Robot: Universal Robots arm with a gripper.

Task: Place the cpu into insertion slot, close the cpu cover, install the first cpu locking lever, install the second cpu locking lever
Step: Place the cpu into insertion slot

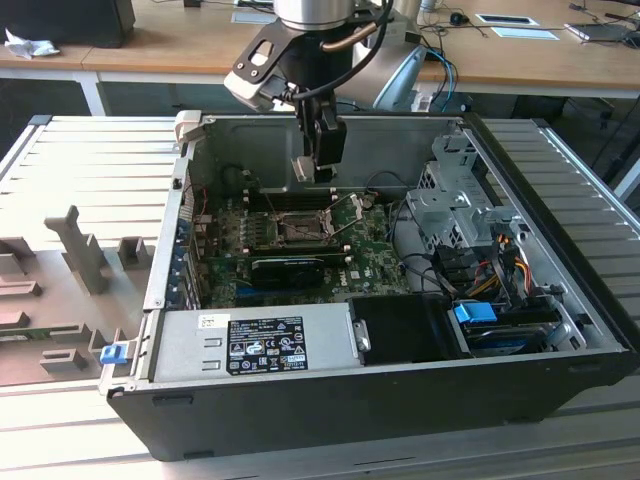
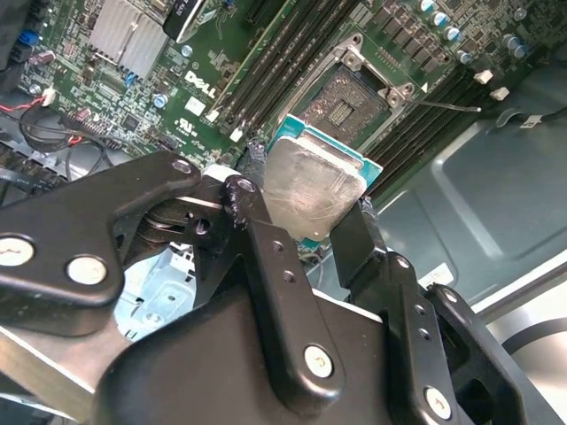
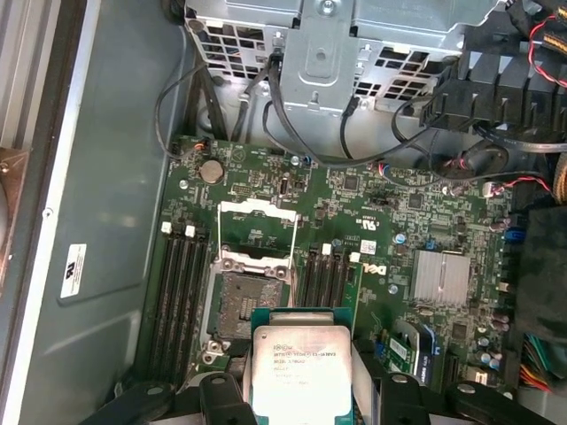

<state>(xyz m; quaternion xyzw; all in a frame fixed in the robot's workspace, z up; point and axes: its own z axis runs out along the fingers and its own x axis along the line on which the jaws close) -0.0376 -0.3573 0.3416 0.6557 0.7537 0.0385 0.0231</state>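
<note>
The tool is closed on the cpu, pinching two opposite edges. In the exterior view it hangs at upper centre, above the insertion slot near mid-frame. The chip looks light, stiff and smooth, and probably delicate underneath, so holding it by the edges seems right.

Insertion slot uncovered, memory slots flanking; drive cage well apart

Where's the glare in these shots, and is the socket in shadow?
In the second wrist view a pale sheen washes the face of the cpu in the gripper, and the insertion slot looks dark; in the first wrist view the cpu is evenly lit; in the exterior view the case lies dimmer inside than the ribbed table.
</note>
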